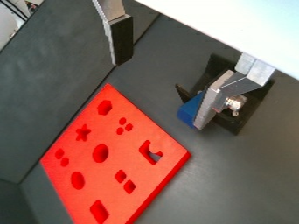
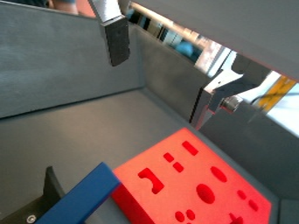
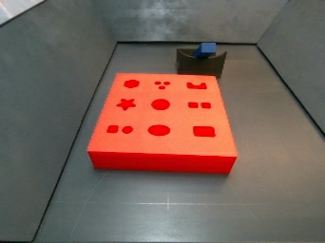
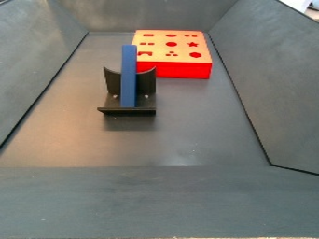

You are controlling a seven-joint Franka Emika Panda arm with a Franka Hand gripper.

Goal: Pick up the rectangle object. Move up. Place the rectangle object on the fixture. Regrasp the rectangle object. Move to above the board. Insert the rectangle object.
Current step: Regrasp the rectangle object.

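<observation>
No text, label, brand or number can be read anywhere; the red board (image 3: pixel 162 119) carries only cut shapes; the tool (image 1: pixel 176 66) bears no marking.

matt red board (image 3: pixel 162 128), seemingly plastic

From my station: gripper (image 1: pixel 176 66) in both wrist views, jaws of flat silver plates, dark pads, one visible screw.
</observation>
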